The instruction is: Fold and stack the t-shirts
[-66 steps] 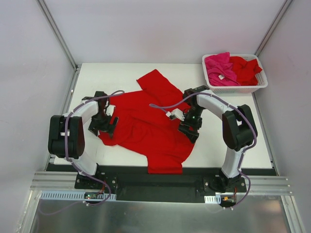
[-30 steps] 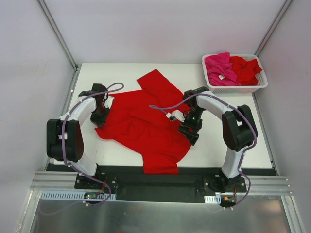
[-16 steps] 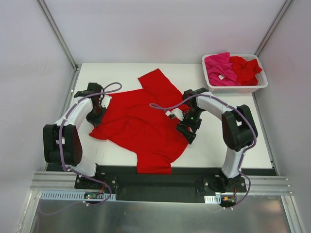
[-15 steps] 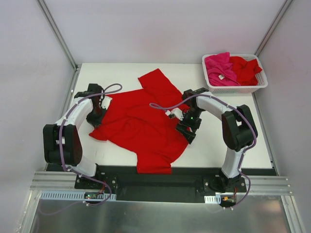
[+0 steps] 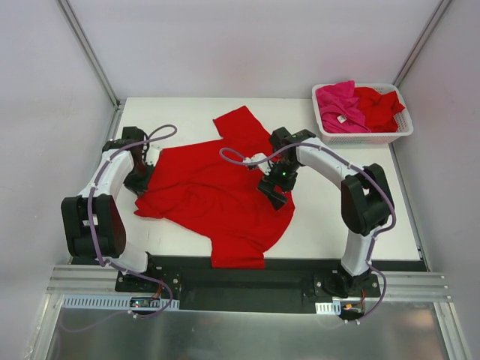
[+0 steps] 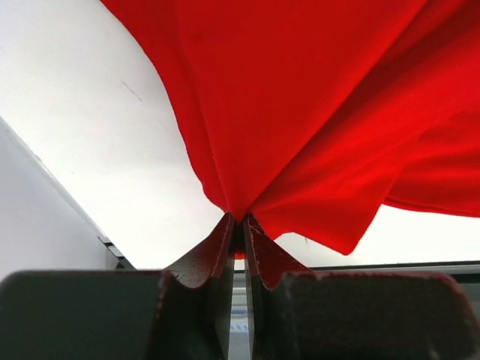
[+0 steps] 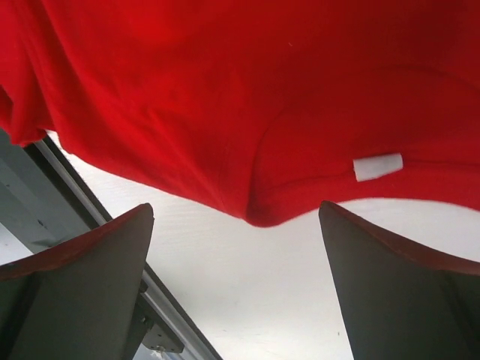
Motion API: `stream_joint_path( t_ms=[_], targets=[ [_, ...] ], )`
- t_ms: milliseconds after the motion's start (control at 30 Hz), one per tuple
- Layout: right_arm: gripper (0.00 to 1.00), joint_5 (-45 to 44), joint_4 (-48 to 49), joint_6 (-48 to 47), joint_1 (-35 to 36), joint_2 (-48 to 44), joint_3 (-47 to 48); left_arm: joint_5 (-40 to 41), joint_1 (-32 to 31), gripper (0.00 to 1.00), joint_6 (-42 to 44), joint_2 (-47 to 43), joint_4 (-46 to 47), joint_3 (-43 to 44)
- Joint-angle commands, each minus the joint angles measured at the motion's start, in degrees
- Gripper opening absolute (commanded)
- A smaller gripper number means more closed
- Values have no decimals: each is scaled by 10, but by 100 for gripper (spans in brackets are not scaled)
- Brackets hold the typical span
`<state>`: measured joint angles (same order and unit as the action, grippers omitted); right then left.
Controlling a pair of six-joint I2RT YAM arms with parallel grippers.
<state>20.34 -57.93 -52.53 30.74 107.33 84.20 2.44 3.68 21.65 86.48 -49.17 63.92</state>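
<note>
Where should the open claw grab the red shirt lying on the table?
Probably the curved neck hem beside the white label, coming down from the white table side. There the red t-shirt ends in a free edge, right between the right gripper's open jaws.

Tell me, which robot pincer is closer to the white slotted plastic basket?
Right. The right pincer hangs open over the spread bright red cloth t-shirt, left of the white slotted plastic basket. The left pincer pinches that shirt's edge, much farther left.
</note>
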Motion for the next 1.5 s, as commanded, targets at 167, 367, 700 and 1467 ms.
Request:
stream_joint_path(
  t_ms=[167,367,700,1467],
  targets=[
    [96,44,-2,-24,56,51,-10,-4,18,7,23,3,-14,47],
    [96,26,-38,-45,62,90,-19,10,27,8,33,12,-15,81],
    [96,-93,-26,-47,61,86,-75,32,41,7,64,6,-18,117],
    [96,-236,5,-10,18,90,-7,74,45,12,152,-30,-69,193]
  ],
)
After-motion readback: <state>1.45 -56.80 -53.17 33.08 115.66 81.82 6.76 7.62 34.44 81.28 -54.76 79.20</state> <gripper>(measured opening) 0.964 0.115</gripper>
